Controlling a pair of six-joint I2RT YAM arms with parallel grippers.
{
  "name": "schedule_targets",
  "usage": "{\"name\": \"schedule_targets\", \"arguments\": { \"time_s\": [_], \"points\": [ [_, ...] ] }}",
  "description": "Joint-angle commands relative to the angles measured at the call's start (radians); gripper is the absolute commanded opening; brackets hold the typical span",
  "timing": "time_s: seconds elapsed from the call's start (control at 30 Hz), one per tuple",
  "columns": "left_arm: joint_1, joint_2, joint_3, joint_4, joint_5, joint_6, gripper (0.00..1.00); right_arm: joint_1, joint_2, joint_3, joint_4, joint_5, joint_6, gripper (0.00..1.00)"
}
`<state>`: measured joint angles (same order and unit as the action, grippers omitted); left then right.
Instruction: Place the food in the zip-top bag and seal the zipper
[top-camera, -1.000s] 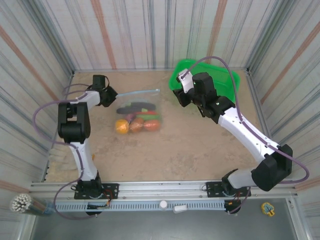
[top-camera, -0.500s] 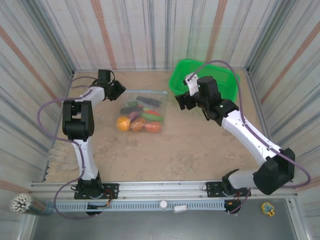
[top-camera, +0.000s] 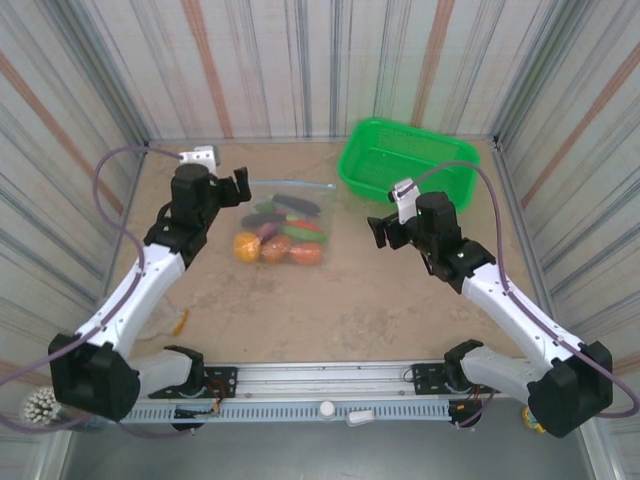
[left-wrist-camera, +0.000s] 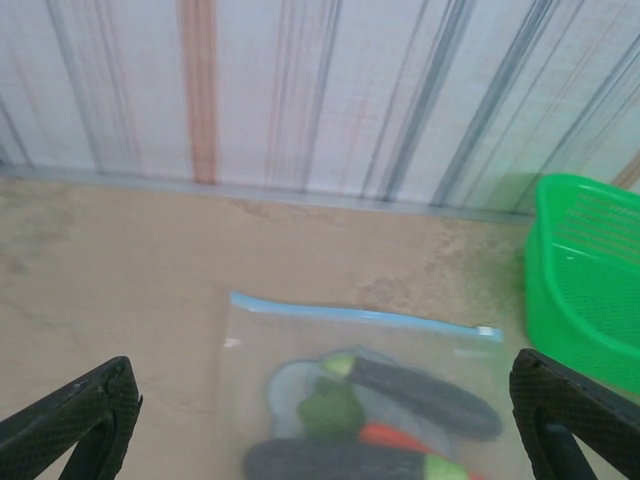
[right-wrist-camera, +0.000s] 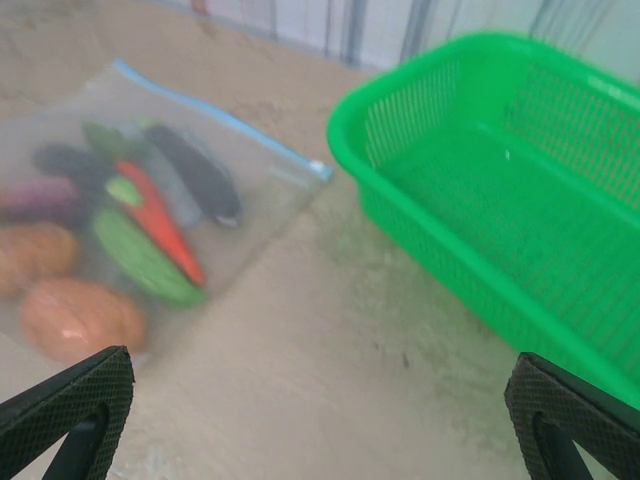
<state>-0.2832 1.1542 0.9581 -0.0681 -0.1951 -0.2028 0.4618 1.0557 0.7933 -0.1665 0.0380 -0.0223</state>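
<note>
Lying flat: zip-top bag (top-camera: 262, 193) | inside: food (top-camera: 277, 247) | near: green basket (top-camera: 405, 165)

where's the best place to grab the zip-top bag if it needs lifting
Probably the zipper edge of the zip-top bag, near a corner, coming down from above at the far side. The bag lies flat with the food bunched toward its near end, so that strip is thin and free of bulges for the fingers to pinch.
</note>
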Motion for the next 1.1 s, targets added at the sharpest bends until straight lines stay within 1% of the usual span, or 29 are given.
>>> {"name": "schedule_targets", "arguments": {
  "time_s": [0.0, 0.07, 0.13, 0.17, 0.23, 0.27, 0.33, 0.47, 0.53, 0.57, 0.6, 0.67, 0.7, 0.73, 0.77, 0.8, 0.83, 0.87, 0.9, 0.97, 1.0, 1.03, 1.07],
  "points": [
    [0.056, -0.013, -0.130, 0.062, 0.022, 0.228, 0.99, -0.054, -0.008, -0.095, 0.104, 0.038, 0.068, 0.99],
    [0.108, -0.021, -0.194, 0.105, 0.101, 0.227, 0.99, -0.112, 0.012, -0.155, 0.182, 0.000, 0.068, 0.99],
    [0.194, -0.020, -0.251, 0.143, 0.276, 0.235, 0.99, -0.196, 0.050, -0.171, 0.204, -0.010, 0.113, 0.99],
    [0.220, -0.015, -0.274, 0.156, 0.290, 0.229, 0.99, -0.226, 0.068, -0.166, 0.202, -0.031, 0.110, 0.99],
    [0.239, 0.002, -0.318, 0.193, 0.208, 0.193, 0.99, -0.272, 0.115, -0.169, 0.211, -0.022, 0.082, 0.99],
    [0.240, 0.011, -0.347, 0.230, 0.185, 0.198, 0.99, -0.296, 0.143, -0.175, 0.229, -0.008, 0.067, 0.99],
    [0.240, 0.031, -0.401, 0.296, 0.162, 0.197, 0.99, -0.339, 0.190, -0.196, 0.282, -0.008, 0.048, 0.99],
    [0.247, 0.099, -0.501, 0.479, 0.113, 0.187, 0.99, -0.424, 0.262, -0.262, 0.432, -0.024, 0.086, 0.99],
    [0.271, 0.141, -0.530, 0.556, 0.125, 0.169, 0.99, -0.457, 0.290, -0.316, 0.542, -0.022, 0.092, 0.99],
    [0.288, 0.148, -0.521, 0.547, 0.184, 0.176, 0.99, -0.480, 0.297, -0.323, 0.570, -0.030, 0.109, 0.99],
    [0.292, 0.153, -0.521, 0.572, 0.228, 0.185, 0.99, -0.502, 0.298, -0.327, 0.591, -0.056, 0.112, 0.99],
    [0.292, 0.174, -0.541, 0.657, 0.212, 0.182, 0.99, -0.518, 0.307, -0.371, 0.743, -0.085, 0.102, 0.99],
    [0.293, 0.184, -0.534, 0.663, 0.196, 0.196, 0.99, -0.520, 0.317, -0.416, 0.867, -0.107, 0.096, 0.99],
    [0.293, 0.202, -0.543, 0.714, 0.204, 0.221, 0.99, -0.527, 0.337, -0.447, 0.963, -0.129, 0.099, 0.99],
    [0.292, 0.234, -0.569, 0.802, 0.222, 0.235, 0.99, -0.530, 0.366, -0.454, 0.993, -0.144, 0.101, 0.99],
    [0.291, 0.273, -0.596, 0.883, 0.208, 0.225, 0.99, -0.526, 0.405, -0.477, 1.065, -0.149, 0.092, 0.99],
    [0.291, 0.309, -0.628, 0.965, 0.178, 0.214, 0.98, -0.525, 0.445, -0.494, 1.129, -0.157, 0.088, 0.99],
    [0.281, 0.349, -0.661, 1.078, 0.125, 0.212, 0.99, -0.519, 0.481, -0.501, 1.187, -0.151, 0.085, 0.99],
    [0.269, 0.371, -0.659, 1.102, 0.093, 0.224, 0.99, -0.516, 0.500, -0.490, 1.195, -0.143, 0.083, 0.99],
    [0.266, 0.337, -0.572, 0.876, 0.172, 0.245, 0.99, -0.517, 0.478, -0.417, 1.021, -0.123, 0.093, 0.99],
    [0.264, 0.369, -0.540, 0.868, 0.193, 0.265, 0.99, -0.521, 0.498, -0.394, 1.004, -0.126, 0.095, 0.99],
    [0.265, 0.375, -0.553, 0.903, 0.204, 0.268, 0.99, -0.528, 0.495, -0.399, 1.007, -0.130, 0.104, 0.99],
    [0.272, 0.364, -0.542, 0.850, 0.222, 0.262, 0.99, -0.527, 0.493, -0.384, 0.971, -0.112, 0.108, 0.99]
  ]
}}
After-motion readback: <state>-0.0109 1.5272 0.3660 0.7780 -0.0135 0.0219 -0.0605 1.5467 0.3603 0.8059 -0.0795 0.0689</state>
